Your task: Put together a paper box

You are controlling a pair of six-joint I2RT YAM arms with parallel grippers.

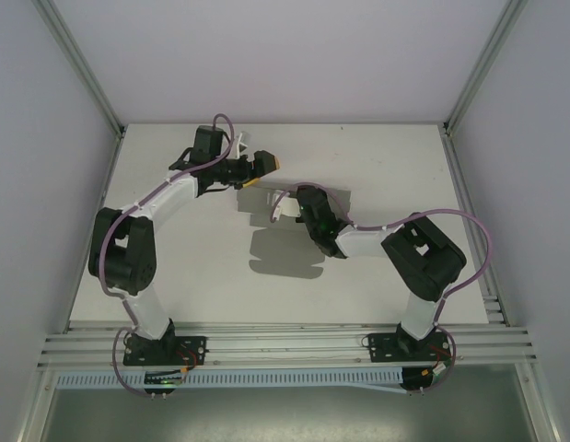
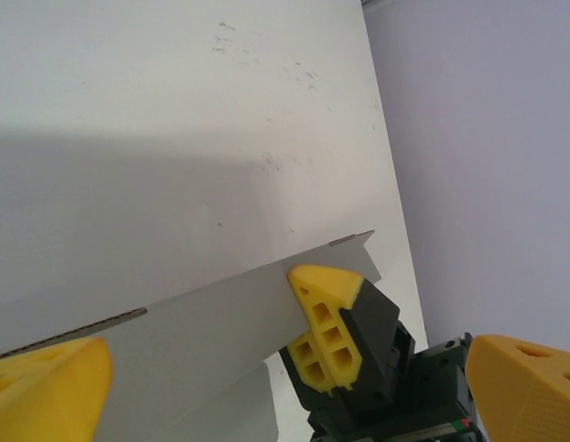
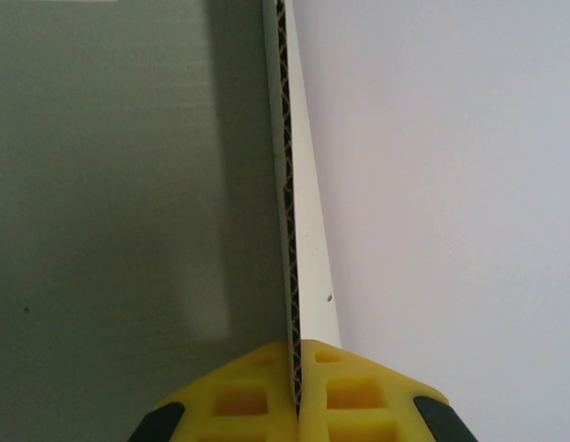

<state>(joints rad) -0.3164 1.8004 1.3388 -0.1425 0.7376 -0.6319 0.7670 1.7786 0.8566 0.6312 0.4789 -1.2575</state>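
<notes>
Both fingers of the right gripper (image 3: 298, 373) pinch the corrugated edge of the thin grey paperboard sheet (image 3: 128, 184), the left gripper (image 1: 266, 166) gapes wide, and white tabletop (image 2: 174, 74) stretches beyond.

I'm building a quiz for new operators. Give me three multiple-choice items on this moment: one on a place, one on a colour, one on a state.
1. In the top view, where do the left gripper and the right gripper come together?
A) around the middle of the table
B) at its near edge
C) at its far right corner

2. What colour are the fingertips?
A) blue
B) yellow
C) red

3. How does the right gripper stand?
A) wide open, empty
B) half open, touching nothing
C) shut on the edge of the paper box

Answers:
1 A: both arms reach inward, and their grippers are close together near the table's centre.
2 B: both wrist views show yellow tips.
3 C: in the right wrist view, the two fingers press together on the sheet's corrugated edge.
</notes>
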